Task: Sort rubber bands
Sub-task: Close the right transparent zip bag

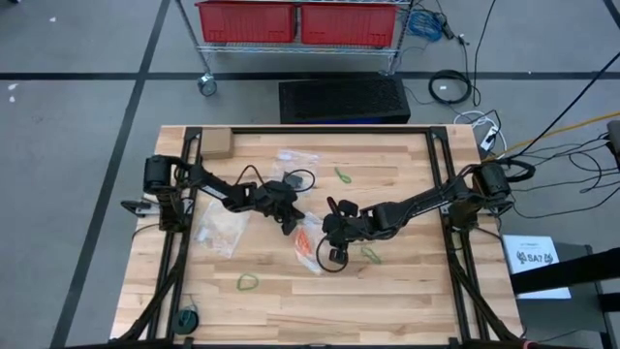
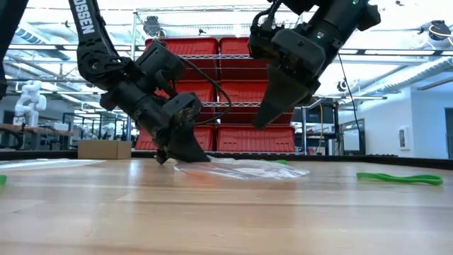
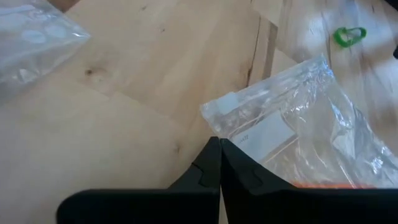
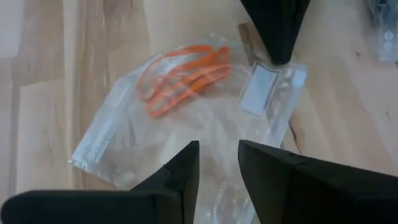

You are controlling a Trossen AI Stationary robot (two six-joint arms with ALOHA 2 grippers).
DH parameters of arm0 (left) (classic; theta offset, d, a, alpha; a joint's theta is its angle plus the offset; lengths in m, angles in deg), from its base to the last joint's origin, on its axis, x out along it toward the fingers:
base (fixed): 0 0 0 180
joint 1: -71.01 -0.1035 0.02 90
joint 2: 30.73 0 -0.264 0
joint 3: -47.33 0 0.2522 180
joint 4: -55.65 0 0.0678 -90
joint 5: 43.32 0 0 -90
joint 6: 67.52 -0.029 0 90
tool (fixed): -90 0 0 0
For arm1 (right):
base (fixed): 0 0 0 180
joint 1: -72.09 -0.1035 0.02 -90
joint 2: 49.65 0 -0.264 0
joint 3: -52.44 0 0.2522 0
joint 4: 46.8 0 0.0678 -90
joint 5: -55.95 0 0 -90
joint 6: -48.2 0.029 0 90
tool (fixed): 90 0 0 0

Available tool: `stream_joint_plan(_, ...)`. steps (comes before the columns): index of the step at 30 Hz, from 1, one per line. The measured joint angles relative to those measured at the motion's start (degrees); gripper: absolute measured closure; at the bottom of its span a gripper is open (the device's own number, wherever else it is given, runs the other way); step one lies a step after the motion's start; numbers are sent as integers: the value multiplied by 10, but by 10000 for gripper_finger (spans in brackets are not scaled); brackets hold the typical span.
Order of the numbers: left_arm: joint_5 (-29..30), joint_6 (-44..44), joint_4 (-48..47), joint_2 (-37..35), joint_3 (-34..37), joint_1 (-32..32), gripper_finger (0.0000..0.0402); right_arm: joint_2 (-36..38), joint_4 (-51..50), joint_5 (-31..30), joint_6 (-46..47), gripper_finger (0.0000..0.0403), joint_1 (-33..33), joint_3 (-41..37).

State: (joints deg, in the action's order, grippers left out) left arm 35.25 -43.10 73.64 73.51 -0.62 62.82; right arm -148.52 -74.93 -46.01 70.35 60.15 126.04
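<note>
A clear zip bag (image 4: 205,118) with several orange-red rubber bands (image 4: 183,78) inside lies flat on the wooden table (image 1: 407,291) near its middle. My left gripper (image 3: 219,144) is down at the table, shut at the bag's left end by a white label (image 4: 260,87). My right gripper (image 4: 219,163) hovers above the bag's other end, its fingers a narrow gap apart with nothing between them; the low view shows it clear of the table. Loose green rubber bands (image 1: 344,175) (image 1: 371,254) (image 1: 248,282) lie on the wood. My left gripper has its shut fingertips (image 4: 277,57) on the clear bag's edge (image 3: 211,127), at the end beside the white label. It comes slanting down from the table's left. The bag lies flat on the table, slack. How many layers sit between the tips does not show.
Two more clear bags lie on the table, one at the far middle (image 1: 295,160) and one at the left (image 1: 223,231). A small cardboard box (image 1: 215,144) sits at the far left corner. Bare wood runs along the near edge.
</note>
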Motion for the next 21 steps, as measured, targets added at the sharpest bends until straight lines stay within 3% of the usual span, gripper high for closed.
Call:
stream_joint_plan(6, 5, -37, -27, -75, 0, 1, 400, 0, -1, -4, -26, 298, 0, 0)
stream_joint_plan(13, 33, -84, -86, -167, 0, 16, 400, 2, -3, -53, -39, 300, 19, 0)
stream_joint_plan(16, 46, -83, -128, -188, -1, 19, 401, 6, 1, -31, -38, 310, 33, 0)
stream_joint_plan(21, 57, -78, -179, -177, 0, 8, 384, 6, 95, 69, -3, 344, 71, -38)
